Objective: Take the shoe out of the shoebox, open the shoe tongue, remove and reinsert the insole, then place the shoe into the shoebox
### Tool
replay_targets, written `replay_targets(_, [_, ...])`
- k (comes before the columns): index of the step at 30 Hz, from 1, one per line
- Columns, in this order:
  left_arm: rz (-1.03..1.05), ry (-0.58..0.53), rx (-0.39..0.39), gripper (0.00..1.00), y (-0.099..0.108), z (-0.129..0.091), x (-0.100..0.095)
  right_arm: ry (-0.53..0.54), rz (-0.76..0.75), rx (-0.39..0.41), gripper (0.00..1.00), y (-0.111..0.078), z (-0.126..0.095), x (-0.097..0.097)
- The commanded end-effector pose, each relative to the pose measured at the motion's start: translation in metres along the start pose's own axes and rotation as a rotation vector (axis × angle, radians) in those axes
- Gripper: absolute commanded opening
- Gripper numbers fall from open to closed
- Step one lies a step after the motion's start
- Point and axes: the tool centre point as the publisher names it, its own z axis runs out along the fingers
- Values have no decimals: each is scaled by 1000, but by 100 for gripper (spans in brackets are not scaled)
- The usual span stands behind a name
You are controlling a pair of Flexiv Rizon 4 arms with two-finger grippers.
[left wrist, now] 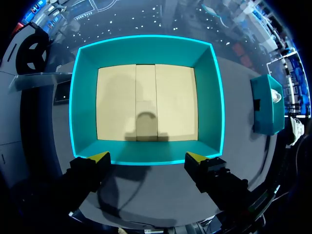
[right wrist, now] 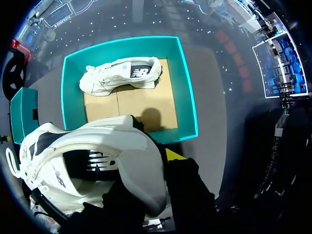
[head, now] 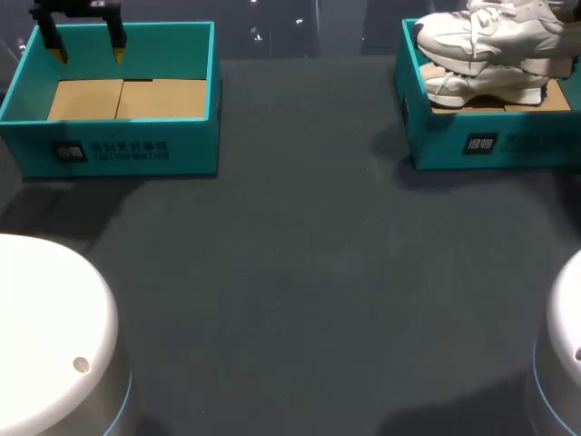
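Two sneakers were spotted: the held sneaker point(right wrist: 97, 161) was clamped in the right end effector point(right wrist: 153, 168) above the right shoebox point(head: 454, 145), and the second sneaker point(right wrist: 122, 75) was seen lying inside. Probably best carried clear of the rim, then lowered gently onto the desk point(head: 309, 272). The left end effector point(left wrist: 147, 157) was spread apart over the empty shoebox point(left wrist: 146, 48).

The left shoebox point(head: 118, 150) and the right shoebox point(head: 495, 145) each carry a dark label and print on the front wall. None of it is legible.
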Motion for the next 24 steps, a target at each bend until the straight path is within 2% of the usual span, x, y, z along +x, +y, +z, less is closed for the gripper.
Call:
replay_targets(1, [0,-1,-1,100,0,0,0,-27,7,-112,0,-55,-21,20])
replay_targets(10, [0,-1,-1,100,0,0,0,-77,25,-143,0,-125,-33,70])
replay_targets(16, [0,-1,-1,100,0,0,0,-83,20,-119,0,-157,-29,104])
replay_targets(24, [0,-1,-1,100,0,0,0,-83,20,-119,0,-157,-29,104])
